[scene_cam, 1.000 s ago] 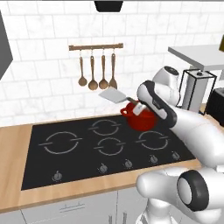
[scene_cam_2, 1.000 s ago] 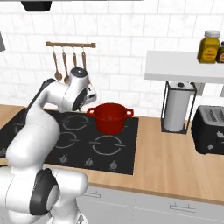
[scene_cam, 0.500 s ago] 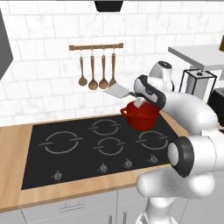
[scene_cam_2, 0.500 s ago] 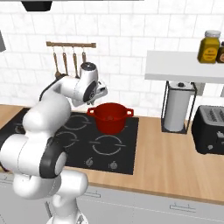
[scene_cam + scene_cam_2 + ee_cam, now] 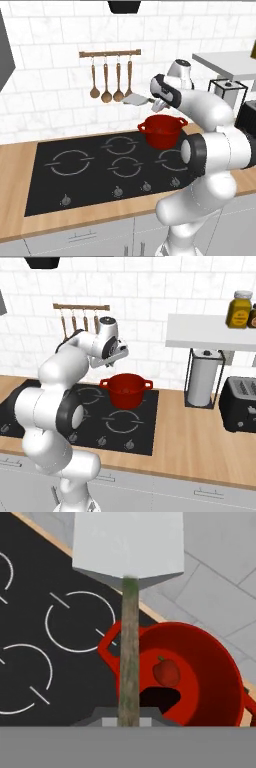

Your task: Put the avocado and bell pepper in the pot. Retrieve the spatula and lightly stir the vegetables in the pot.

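Small glossy red bell pepper (image 5: 166,672) lies inside the squat bright-red pot (image 5: 162,131) on the black hob (image 5: 85,172). I hold the grey-bladed spatula (image 5: 128,547) above it, jaws pinching its handle. Risk: a steep or off-centre descent could strike the rim and tip the pot.

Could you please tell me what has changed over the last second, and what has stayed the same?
The gripper, still shut on the spatula, has carried it higher above the pot. The pot has stayed on the cooktop, with the bell pepper inside.
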